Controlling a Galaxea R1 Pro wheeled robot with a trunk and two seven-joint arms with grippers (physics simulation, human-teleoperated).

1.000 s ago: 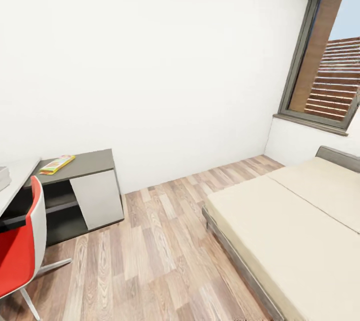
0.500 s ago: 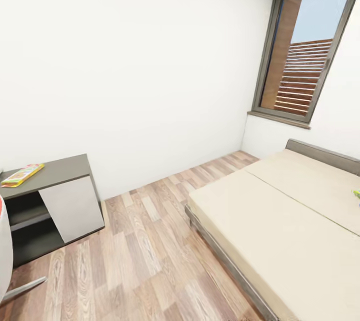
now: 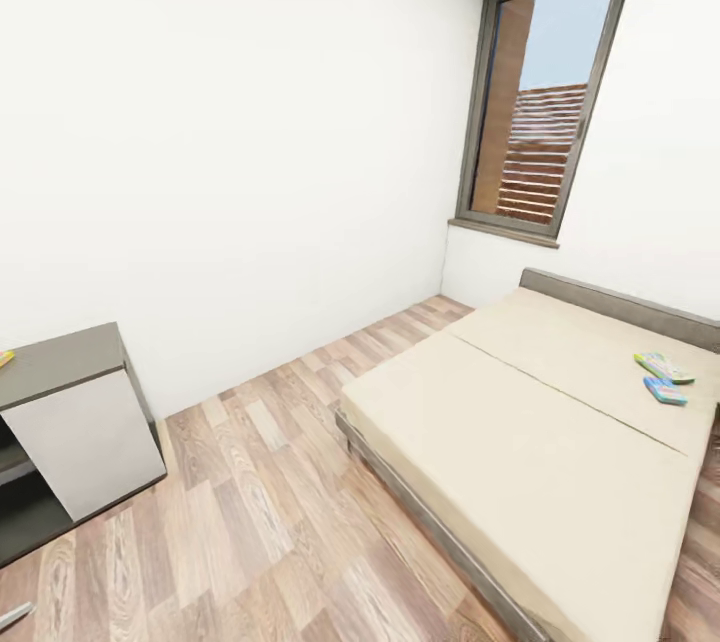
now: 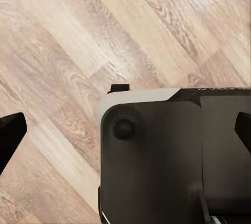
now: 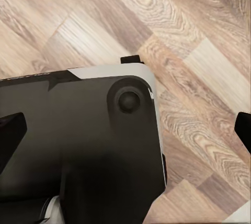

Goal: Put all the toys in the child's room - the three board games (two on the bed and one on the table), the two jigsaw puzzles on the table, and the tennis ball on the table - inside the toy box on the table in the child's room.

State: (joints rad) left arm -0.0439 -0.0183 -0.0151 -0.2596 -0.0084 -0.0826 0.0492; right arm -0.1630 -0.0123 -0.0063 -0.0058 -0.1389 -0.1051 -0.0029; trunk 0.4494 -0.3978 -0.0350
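Two board games lie on the bed near its grey headboard, at the head view's right: a green and red one and a blue one just in front of it. The table's lower dark section with a white door stands at the far left, with a yellow sliver on its top at the picture's edge. My left gripper and right gripper both hang open over my dark base and the wood floor, holding nothing. The toy box, jigsaw puzzles and tennis ball are out of view.
Wood floor runs between the table's low cabinet and the bed. A white wall lies ahead, and a tall grey-framed window stands in the far right corner above the bed's head. My dark base sits under both wrists.
The head view has swung to the right: the red chair and most of the table slid out at the left, and the bed's two board games came into sight.
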